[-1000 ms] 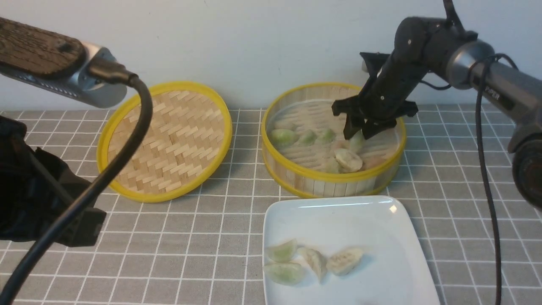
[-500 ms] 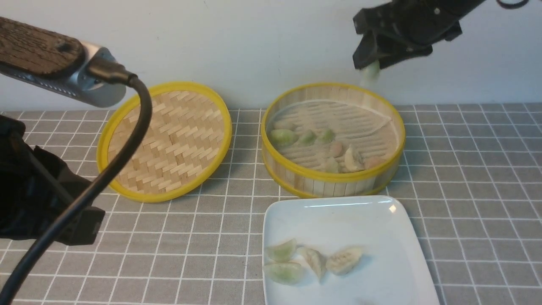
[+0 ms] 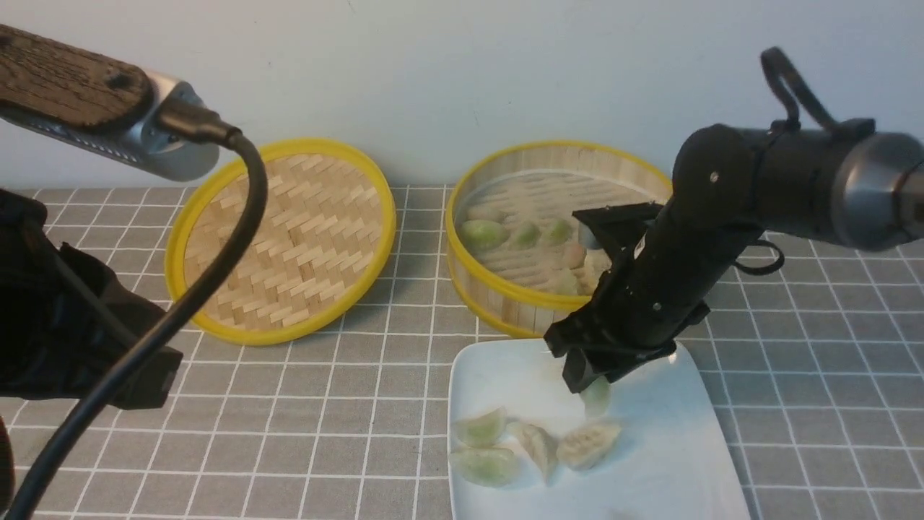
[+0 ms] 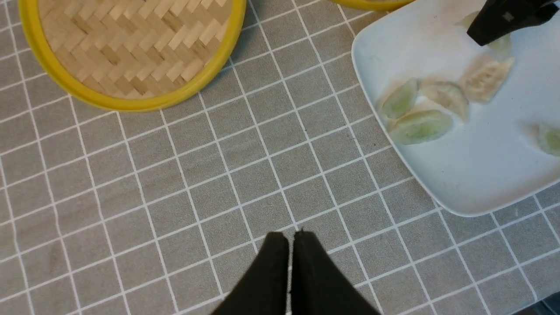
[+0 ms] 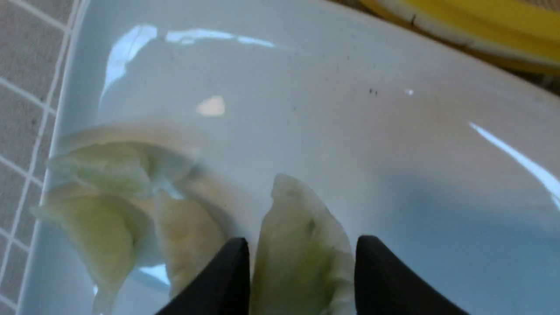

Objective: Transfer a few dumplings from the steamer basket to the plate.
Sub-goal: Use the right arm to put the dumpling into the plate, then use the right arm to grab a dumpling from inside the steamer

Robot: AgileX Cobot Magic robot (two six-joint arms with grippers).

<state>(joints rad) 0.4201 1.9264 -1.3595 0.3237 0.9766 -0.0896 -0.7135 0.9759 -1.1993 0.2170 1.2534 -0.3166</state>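
The left fingers (image 4: pixel 282 247) were shut and empty over the table (image 4: pixel 175 175). Close by the dumplings (image 3: pixel 534 444) lying on the plate (image 3: pixel 671 462), the right fingers (image 3: pixel 588 377) gripped a green dumpling (image 3: pixel 597 399) just above it. It seemed best lowered onto a bare patch before release, not dropped

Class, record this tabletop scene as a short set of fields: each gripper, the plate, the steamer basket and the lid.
Left gripper: fingers shut, empty, above the tablecloth
Right gripper: shut on a green dumpling, over the plate
Plate contents: four dumplings clustered, a fifth dumpling apart
Steamer basket: uncovered, several dumplings inside
Lid: off, beside the basket on the robot's left
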